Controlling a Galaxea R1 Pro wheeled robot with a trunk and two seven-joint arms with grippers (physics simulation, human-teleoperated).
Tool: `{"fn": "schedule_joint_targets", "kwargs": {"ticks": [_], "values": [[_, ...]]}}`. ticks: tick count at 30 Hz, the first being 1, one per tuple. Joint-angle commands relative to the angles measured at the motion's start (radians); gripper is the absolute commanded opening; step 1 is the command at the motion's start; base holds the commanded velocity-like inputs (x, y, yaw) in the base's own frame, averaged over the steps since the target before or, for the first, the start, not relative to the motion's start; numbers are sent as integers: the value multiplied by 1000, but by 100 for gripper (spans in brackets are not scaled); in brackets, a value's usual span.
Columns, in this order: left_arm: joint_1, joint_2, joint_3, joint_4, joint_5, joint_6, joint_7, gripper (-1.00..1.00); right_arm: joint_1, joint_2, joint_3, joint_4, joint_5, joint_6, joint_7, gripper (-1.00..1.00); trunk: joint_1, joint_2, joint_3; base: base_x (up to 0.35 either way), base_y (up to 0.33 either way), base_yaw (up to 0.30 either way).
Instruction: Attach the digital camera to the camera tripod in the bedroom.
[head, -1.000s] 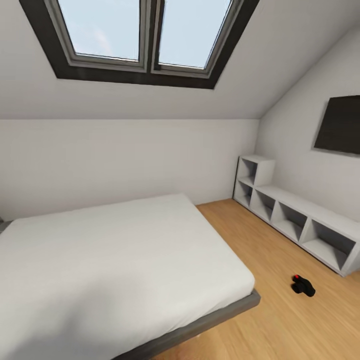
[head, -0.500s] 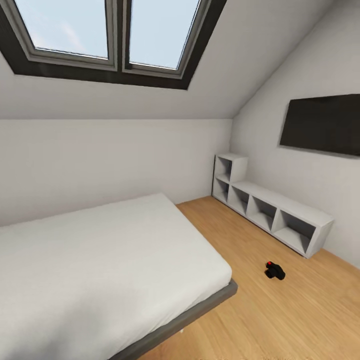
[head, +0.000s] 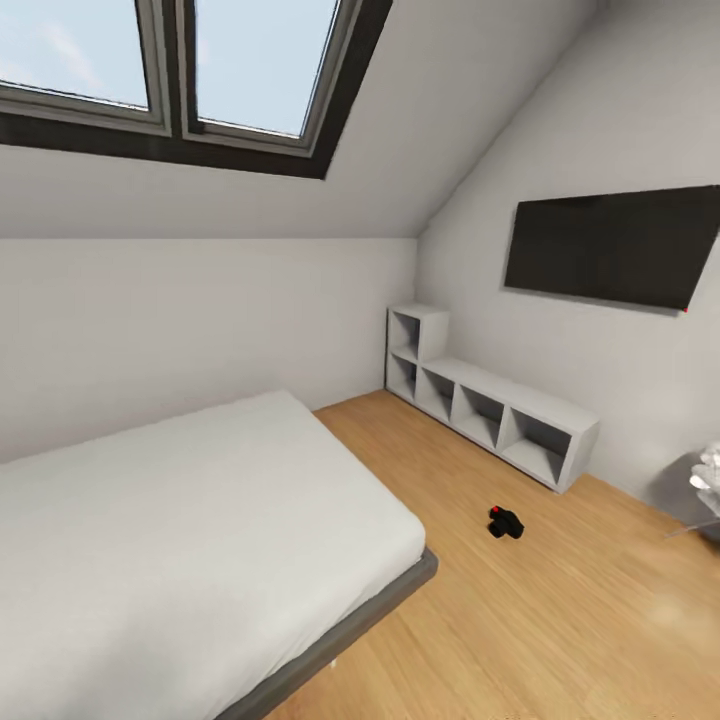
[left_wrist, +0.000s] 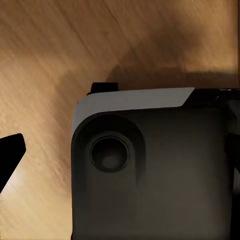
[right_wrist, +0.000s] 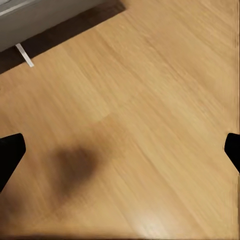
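The task is at its start: the digital camera (head: 506, 522) lies untouched on the wood floor (head: 560, 620), between the bed (head: 200, 540) and the white cube shelving (head: 490, 405), well apart from both claws and ahead of them, and no tripod appears yet, so finding it, picking up the camera and mounting it are all left. The right claw (right_wrist: 120, 150) hangs spread over bare floor, its 2 dark fingertips (right_wrist: 10, 150) at the view's edges with nothing between them. Of the left claw, both fingertips show at the view's edges, the right one against the robot's own dark body (left_wrist: 150, 175), so it is spread too. Compared with 1 second ago, the whole head view has swung rightward: the skylight (head: 180, 70) sits further left, the wall TV (head: 610, 245) shows fully, and the camera looks smaller and nearer the middle, which is the head camera's shift, not the camera's.
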Motion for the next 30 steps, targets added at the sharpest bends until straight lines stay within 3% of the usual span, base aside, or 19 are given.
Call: {"fn": "schedule_joint_targets", "kwargs": {"ticks": [1,30], "values": [[0,0,0,-1,1,-2,0,100,0,0,0,0,0,-2,-2,100,0,0,-1,0,0,-280],[0,-1,-2,-1,1,-2,0,100,0,0,0,0,0,-2,-2,100,0,0,-1,0,0,-280]]}}
